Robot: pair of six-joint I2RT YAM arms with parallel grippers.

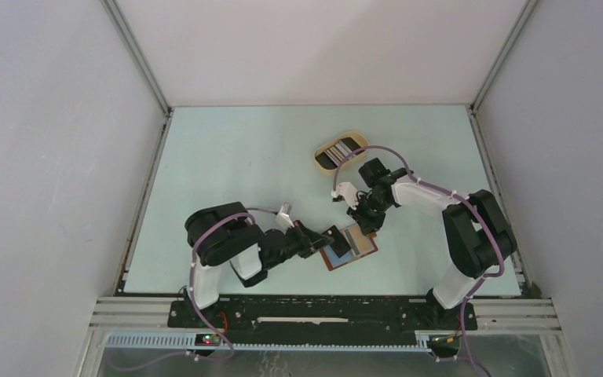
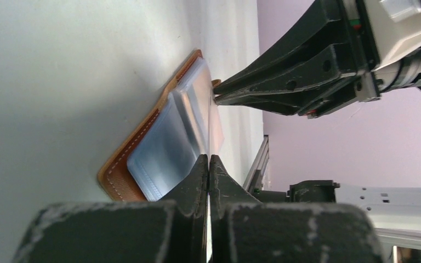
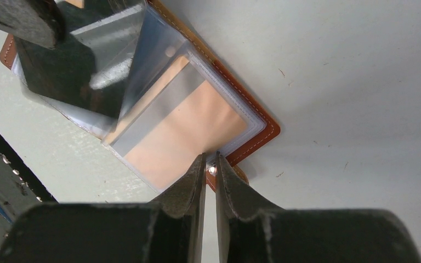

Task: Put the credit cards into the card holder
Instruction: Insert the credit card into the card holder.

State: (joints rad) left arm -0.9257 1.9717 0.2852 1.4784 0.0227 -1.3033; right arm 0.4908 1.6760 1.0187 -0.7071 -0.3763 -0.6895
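Between left tool and right tool, the card holder, clenched by the right one only, was best held spread.

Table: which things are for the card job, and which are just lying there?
For the job: card holder, credit cards, left gripper, right gripper (left pinching a black card, right pinching the holder).
Just lying there: beige tray holding the cards.
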